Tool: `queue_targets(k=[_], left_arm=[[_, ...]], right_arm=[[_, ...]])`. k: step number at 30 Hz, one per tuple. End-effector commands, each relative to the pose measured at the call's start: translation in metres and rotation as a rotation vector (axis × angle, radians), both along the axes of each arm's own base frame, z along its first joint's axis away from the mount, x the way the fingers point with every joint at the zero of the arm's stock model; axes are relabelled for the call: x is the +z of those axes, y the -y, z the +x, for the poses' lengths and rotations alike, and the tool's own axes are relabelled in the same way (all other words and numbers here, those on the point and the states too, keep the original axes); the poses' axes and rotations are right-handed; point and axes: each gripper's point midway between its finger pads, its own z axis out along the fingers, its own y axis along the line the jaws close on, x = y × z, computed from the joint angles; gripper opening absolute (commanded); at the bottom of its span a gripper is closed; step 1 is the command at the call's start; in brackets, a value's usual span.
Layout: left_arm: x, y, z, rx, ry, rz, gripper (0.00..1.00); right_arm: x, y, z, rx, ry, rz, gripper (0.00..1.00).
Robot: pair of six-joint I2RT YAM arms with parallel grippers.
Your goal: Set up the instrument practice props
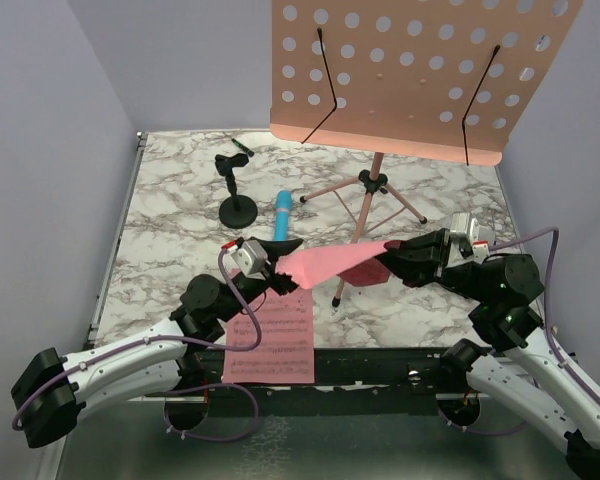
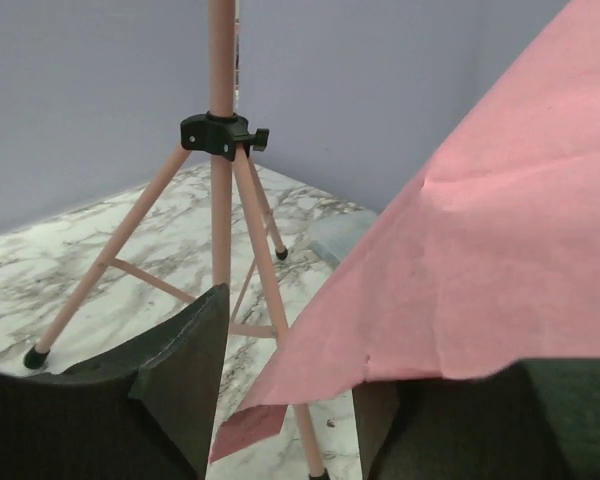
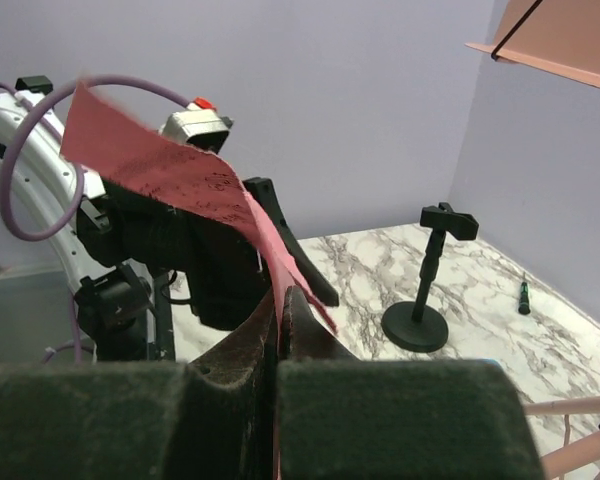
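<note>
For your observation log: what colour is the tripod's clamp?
The clamp is black, clearest in left wrist view.

marble table [image 1: 160, 230] bears music stand [image 1: 410, 130], page [image 1: 272, 345], blue stick [image 1: 282, 215].

No legible text anywhere. The flat sheet-music page [image 1: 270, 340] shows printed staves, too small to read. The held page [image 3: 170, 175] carries dark print, blurred.

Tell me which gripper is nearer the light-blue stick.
Left. The left gripper sits just on the near side of the light-blue stick; the right gripper is farther right, across the music stand legs.
</note>
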Motion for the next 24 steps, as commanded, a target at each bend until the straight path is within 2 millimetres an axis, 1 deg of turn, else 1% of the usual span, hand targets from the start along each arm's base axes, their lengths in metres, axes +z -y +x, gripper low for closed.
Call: queue_targets(k=[1,3,4,6,8,10,13,16,19,24], left_arm=[[0.003,-0.002,-0.011,-0.035,0.096,0.055,0.6],[0.003,-0.004,-0.017,-0.055,0.12,0.064,0.72],[0.004,-0.005,-0.019,-0.057,0.15,0.075,0.76],[0.01,-0.005,-0.024,-0.073,0.187,0.077,0.78],[0.019,-0.007,-0.028,-0.083,0.215,0.064,0.78],[0.027,-0.007,-0.032,-0.097,0.237,0.05,0.75],[0.038,-0.006,-0.041,-0.135,0.277,0.04,0.67],[0.045,-0.002,-0.048,-0.176,0.307,0.039,0.6],[0.051,-0.001,-0.051,-0.191,0.321,0.033,0.54],[0.059,-0.002,-0.053,-0.196,0.338,0.022,0.37]], right_arm=[[0.008,0.003,0.006,-0.039,-0.013,0.026,0.01],[0.009,0.004,0.006,-0.045,-0.014,0.029,0.01],[0.009,0.004,0.006,-0.044,-0.015,0.027,0.01],[0.009,0.003,0.005,-0.039,-0.019,0.021,0.01],[0.007,0.002,0.006,-0.033,-0.025,0.011,0.01],[0.004,0.001,0.007,-0.034,-0.036,0.002,0.01],[0.002,0.0,0.008,-0.033,-0.044,0.0,0.01],[0.001,-0.002,0.009,-0.024,-0.047,-0.005,0.01],[-0.001,-0.004,0.01,-0.018,-0.054,-0.012,0.01],[-0.004,-0.006,0.011,-0.014,-0.067,-0.022,0.01]])
